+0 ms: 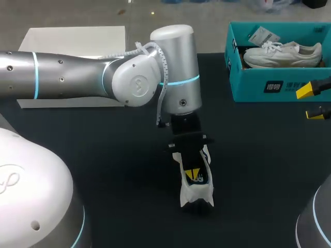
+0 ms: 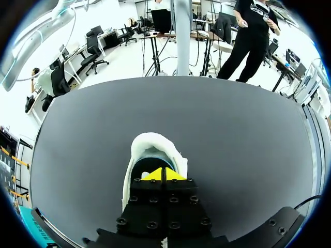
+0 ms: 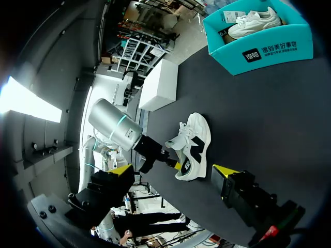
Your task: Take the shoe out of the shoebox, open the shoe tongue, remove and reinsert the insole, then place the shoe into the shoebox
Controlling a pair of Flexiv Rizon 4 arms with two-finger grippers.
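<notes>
out of the box and standing on its sole, as far as can be told, on the dark table (image 1: pixel 103 170): one white shoe (image 1: pixel 192 195) with black side marks, just toward 6 o'clock from the table's middle. set there, probably, because bare cloth all round gives both arms room to work.

reaching in from 9 o'clock and bending down at a slant over it: the left arm, with the left gripper (image 1: pixel 194 174) sunk into the shoe's mouth. in the left wrist view, yellow tips pressed together into one narrow wedge, with the shoe's white padding curving just ahead of them. closed like that, most likely, to slip past the tongue and get at the insole. cannot tell whether anything thin is pinched between the tips, since the shoe's wall hides what lies below. no insole in plain sight outside the shoe.

parked at 3 o'clock, well apart from the work: the right gripper (image 1: pixel 313 102), fingers spread wide with nothing between them. held back and open, by the look of it, to stay out of the left arm's way yet be ready to steady the shoe.

at 1 to 2 o'clock: the teal shoebox (image 1: pixel 269 85), open-topped, a second pale shoe (image 1: pixel 282 54) inside. near enough for an easy return, far enough not to crowd the job.

reads as the tongue-or-insole stage, with the return to the box not yet done.
</notes>
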